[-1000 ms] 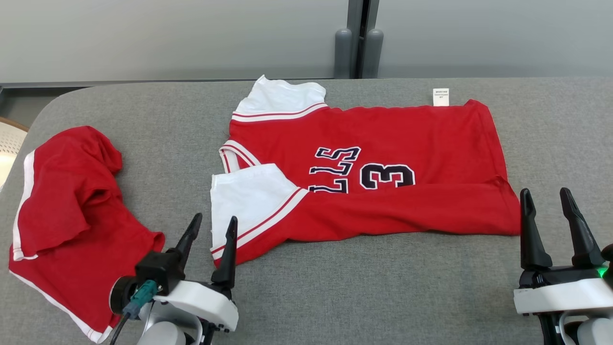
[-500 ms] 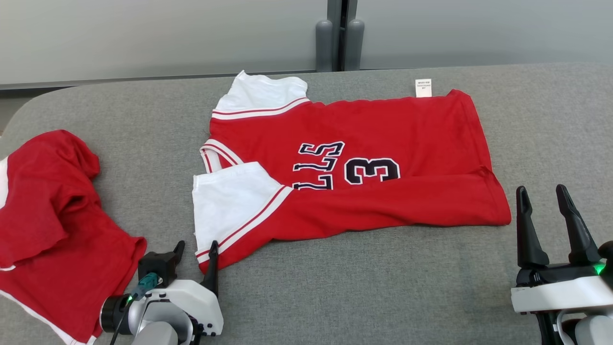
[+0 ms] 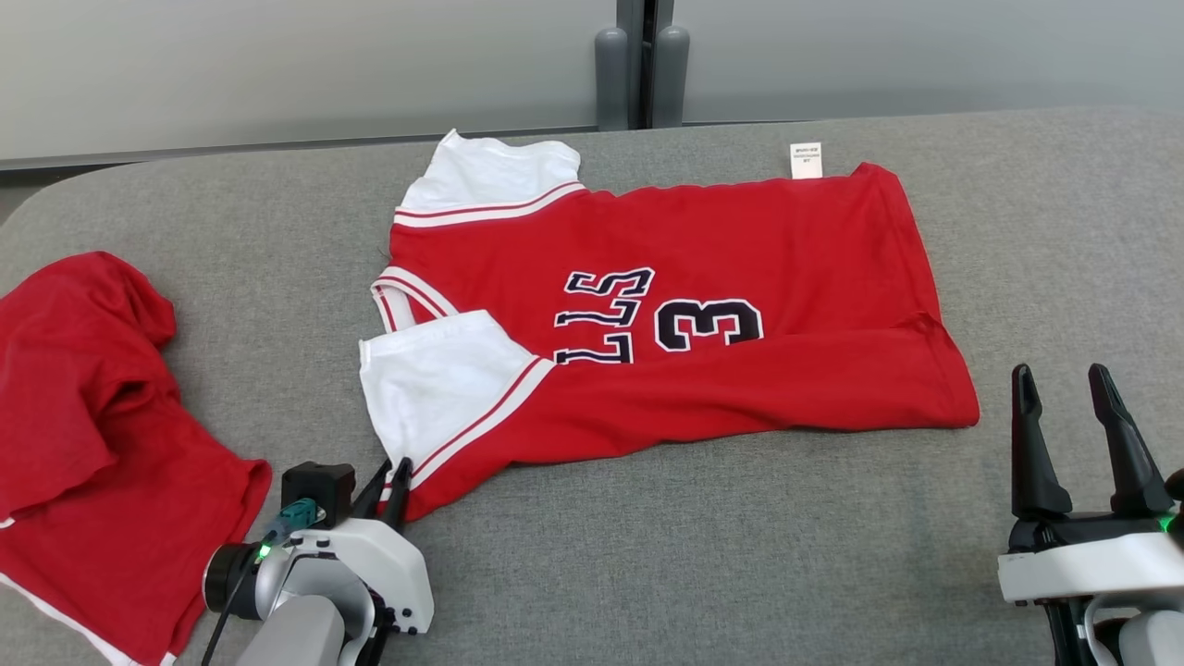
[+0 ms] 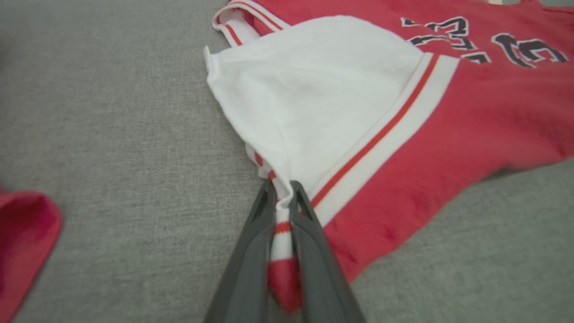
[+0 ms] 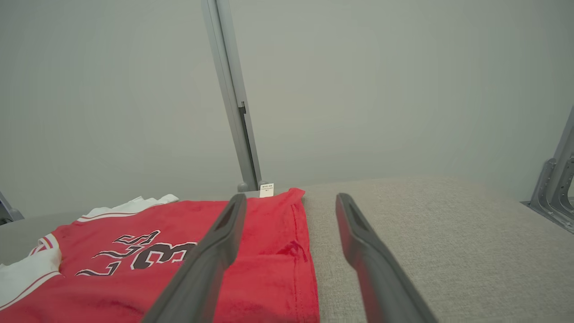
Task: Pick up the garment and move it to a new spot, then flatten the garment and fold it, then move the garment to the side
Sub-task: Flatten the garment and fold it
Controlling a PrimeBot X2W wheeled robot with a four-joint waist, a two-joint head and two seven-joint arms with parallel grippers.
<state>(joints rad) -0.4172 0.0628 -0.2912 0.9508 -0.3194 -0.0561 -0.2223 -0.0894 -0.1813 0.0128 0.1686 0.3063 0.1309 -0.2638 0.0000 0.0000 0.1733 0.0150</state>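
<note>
The garment (image 3: 721,268) is a red jersey with white sleeves and dark lettering, spread flat on the grey table (image 3: 647,555). My left gripper (image 3: 388,486) is shut on the jersey's near sleeve corner. In the left wrist view the striped hem of the garment (image 4: 403,116) is pinched between the two fingers of the left gripper (image 4: 281,190). My right gripper (image 3: 1073,393) stands open at the lower right, a little off the jersey's hem corner, nothing between its fingers. The right wrist view has the right gripper (image 5: 291,202) open above the garment's (image 5: 179,242) hem edge.
A second red cloth with white trim (image 3: 83,444) lies crumpled at the table's left edge, close to my left arm. A small white label (image 3: 806,159) sticks out at the jersey's far edge. A grey wall with a vertical post (image 3: 638,65) stands behind the table.
My left gripper has moved down to the sleeve corner and closed on it. The head camera has shifted, sliding the whole scene left. The right gripper has stayed open.
</note>
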